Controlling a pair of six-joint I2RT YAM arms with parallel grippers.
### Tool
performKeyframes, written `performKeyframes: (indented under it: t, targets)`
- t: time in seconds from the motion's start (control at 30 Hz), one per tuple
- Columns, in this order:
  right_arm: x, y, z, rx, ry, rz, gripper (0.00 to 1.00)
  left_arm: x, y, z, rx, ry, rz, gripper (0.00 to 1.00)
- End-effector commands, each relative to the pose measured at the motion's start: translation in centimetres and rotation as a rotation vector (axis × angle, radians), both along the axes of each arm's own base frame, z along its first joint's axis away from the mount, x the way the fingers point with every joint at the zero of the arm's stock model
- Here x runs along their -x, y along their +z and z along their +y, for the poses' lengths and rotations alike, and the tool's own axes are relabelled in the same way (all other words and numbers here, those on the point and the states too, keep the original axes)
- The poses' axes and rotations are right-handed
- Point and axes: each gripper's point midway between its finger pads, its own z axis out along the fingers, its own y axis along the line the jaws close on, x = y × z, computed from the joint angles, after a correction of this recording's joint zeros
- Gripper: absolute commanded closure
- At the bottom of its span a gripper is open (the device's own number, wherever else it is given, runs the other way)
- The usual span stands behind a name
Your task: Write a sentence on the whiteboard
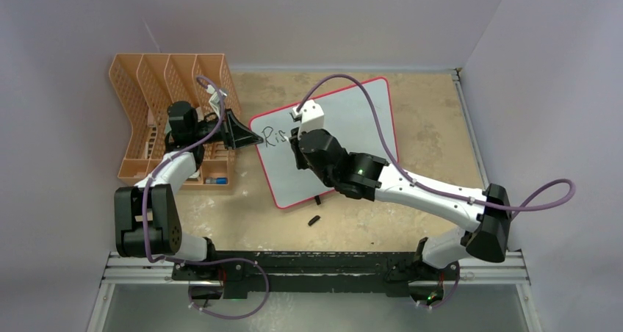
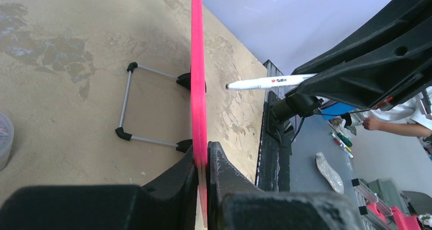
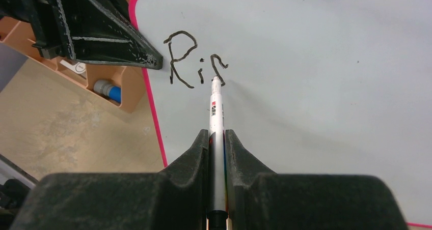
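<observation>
**Marker Tip on the Board, Third Letter Under Way**

Your right gripper (image 3: 216,138) is clamped on a white marker (image 3: 216,110). Its tip touches the whiteboard (image 3: 326,87) at the foot of the third letter of the sentence (image 3: 196,64). The black lettering reads "Ri" plus one unfinished stroke, close to the board's top left corner as the right wrist camera sees it.

Your left gripper (image 2: 203,159) pinches the board's pink rim just beside that lettering, one jaw pressed against each face. The board stands on the desk (image 1: 433,134), and a wire foot (image 2: 125,103) reaches out from the face away from the marker.

An orange mesh rack (image 1: 147,104) sits to the left of the board. A small black object (image 1: 314,220) lies on the desk just off the board's near edge; you cannot tell what it is.
</observation>
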Motion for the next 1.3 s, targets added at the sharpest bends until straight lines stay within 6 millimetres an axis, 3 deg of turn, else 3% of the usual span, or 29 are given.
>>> performKeyframes:
  t: [0.0, 1.27]
  targets:
    - [-0.5, 1.9, -1.1, -0.054, -0.031, -0.029, 1.00, 0.2, 0.6, -0.7, -0.009, -0.026, -0.046, 1.00]
    - [-1.9, 0.1, -0.7, -0.041, -0.051, -0.013, 1.00, 0.3, 0.7, -0.7, -0.008, -0.030, -0.046, 1.00]
